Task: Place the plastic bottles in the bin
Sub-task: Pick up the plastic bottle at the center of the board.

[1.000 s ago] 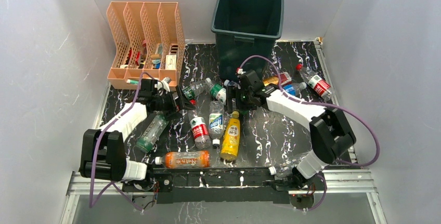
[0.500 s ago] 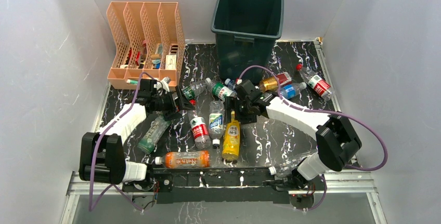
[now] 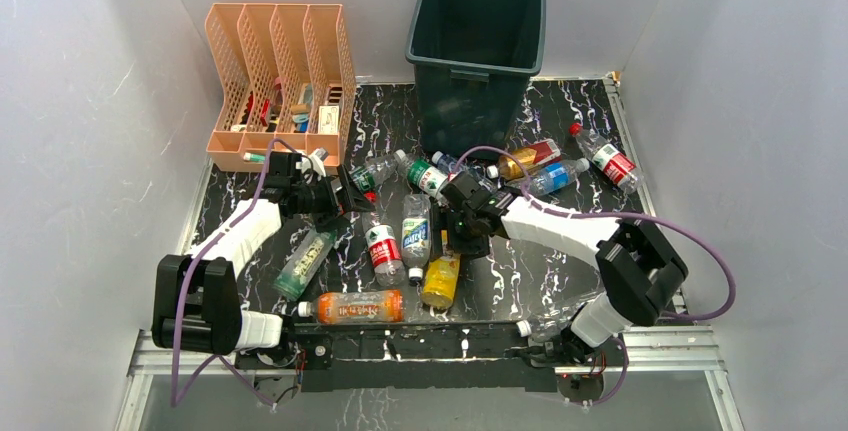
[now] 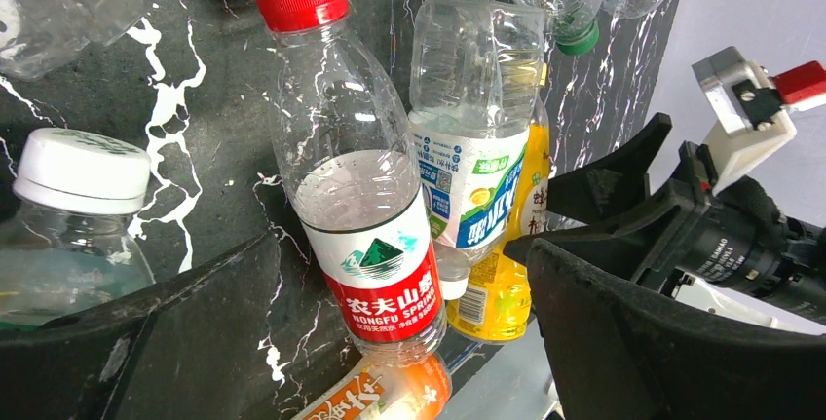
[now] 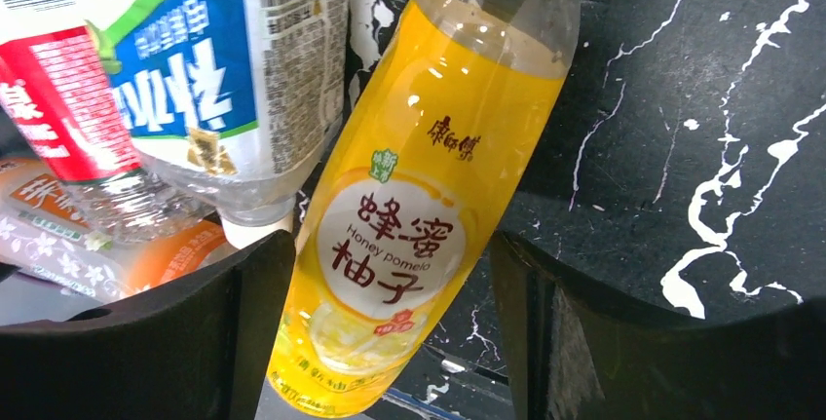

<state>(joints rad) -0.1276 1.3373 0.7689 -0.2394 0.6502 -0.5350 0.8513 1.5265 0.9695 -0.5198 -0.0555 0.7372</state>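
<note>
The dark green bin (image 3: 466, 111) stands at the back. Several plastic bottles lie on the black marbled table in front of it. My right gripper (image 3: 456, 241) is open and straddles the body of a yellow honey-pomelo bottle (image 3: 440, 278). In the right wrist view that bottle (image 5: 409, 225) lies between the fingers of the right gripper (image 5: 390, 332). My left gripper (image 3: 345, 195) is open and empty. In the left wrist view the left gripper (image 4: 390, 342) faces a red-capped, red-labelled clear bottle (image 4: 360, 206), which also shows in the top view (image 3: 384, 252).
A peach file organizer (image 3: 280, 81) stands at the back left. An orange bottle (image 3: 355, 305) lies by the near edge, a green-tinted one (image 3: 303, 261) under the left arm, and a blue-and-green labelled one (image 3: 415, 231) beside the red-labelled bottle. More bottles (image 3: 555, 176) lie right of the bin.
My right gripper has moved from in front of the bin toward the near edge and down over the yellow bottle, which has hardly moved. The left arm has hardly moved.
</note>
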